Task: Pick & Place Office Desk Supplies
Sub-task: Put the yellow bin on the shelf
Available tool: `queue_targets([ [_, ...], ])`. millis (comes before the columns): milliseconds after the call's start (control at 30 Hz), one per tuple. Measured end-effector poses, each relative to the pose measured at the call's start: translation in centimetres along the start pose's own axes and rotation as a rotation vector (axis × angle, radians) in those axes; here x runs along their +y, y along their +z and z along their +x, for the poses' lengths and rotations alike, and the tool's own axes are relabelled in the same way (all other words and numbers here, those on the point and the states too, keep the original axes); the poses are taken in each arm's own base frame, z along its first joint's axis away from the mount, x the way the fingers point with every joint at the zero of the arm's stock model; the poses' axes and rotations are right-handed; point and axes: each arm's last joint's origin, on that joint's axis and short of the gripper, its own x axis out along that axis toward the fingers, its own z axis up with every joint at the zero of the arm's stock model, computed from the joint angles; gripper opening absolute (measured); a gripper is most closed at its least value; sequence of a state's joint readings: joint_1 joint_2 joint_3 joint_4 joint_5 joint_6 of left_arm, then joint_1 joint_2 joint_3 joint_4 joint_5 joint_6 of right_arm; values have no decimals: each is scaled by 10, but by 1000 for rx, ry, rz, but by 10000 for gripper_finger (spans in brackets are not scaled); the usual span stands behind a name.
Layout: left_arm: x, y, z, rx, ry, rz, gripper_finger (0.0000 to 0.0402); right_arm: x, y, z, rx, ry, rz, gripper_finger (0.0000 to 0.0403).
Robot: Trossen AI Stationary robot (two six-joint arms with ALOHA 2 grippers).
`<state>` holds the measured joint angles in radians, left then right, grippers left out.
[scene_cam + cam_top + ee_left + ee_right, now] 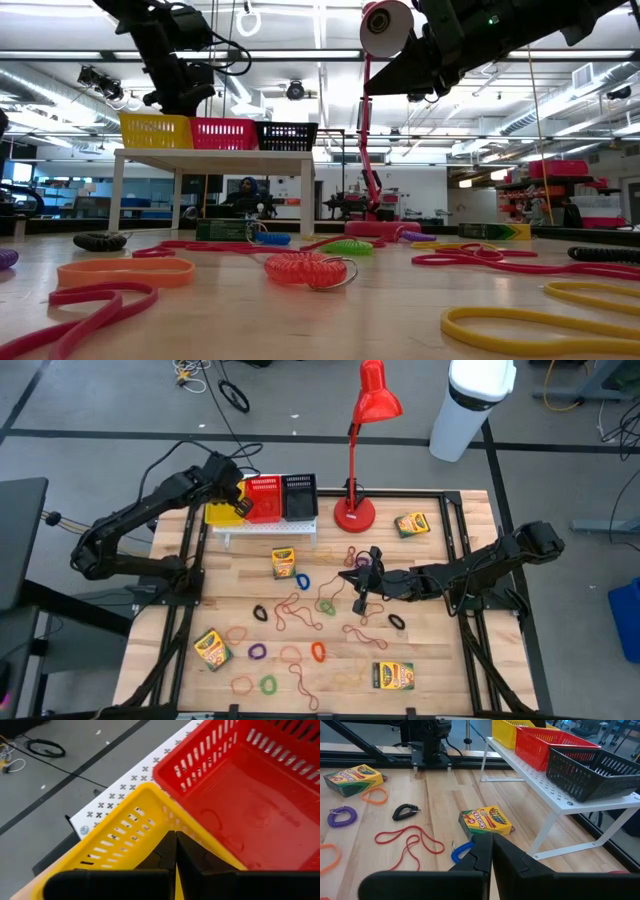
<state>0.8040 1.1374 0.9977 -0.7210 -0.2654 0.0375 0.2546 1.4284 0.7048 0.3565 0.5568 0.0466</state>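
My left gripper (241, 507) (176, 851) is shut and empty above the yellow basket (117, 845), close to its wall beside the red basket (250, 795). My right gripper (350, 577) (492, 851) is shut and empty, raised over the middle of the table. Ahead of it a crayon box (486, 820) lies flat beside a blue coil band (461, 851). Other crayon boxes (411, 524) (211, 649) (393, 676) lie flat on the wood. Many rubber bands (300, 610) in red, orange, purple, green and black are scattered around them.
The white rack (265, 532) stands at the table's far side and carries the yellow, red and black baskets (299, 496). The red desk lamp (354, 512) stands to the right of it, its head (377, 395) high above. A white bin (470, 405) stands beyond the table.
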Motion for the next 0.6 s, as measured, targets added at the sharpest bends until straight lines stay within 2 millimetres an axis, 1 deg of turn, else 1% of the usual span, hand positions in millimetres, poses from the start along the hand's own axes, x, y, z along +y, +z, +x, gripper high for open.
queue_targets([
  [600, 0, 4, 0, -42, -14, -19, 7, 0, 0, 0, 0, 0, 0, 21],
])
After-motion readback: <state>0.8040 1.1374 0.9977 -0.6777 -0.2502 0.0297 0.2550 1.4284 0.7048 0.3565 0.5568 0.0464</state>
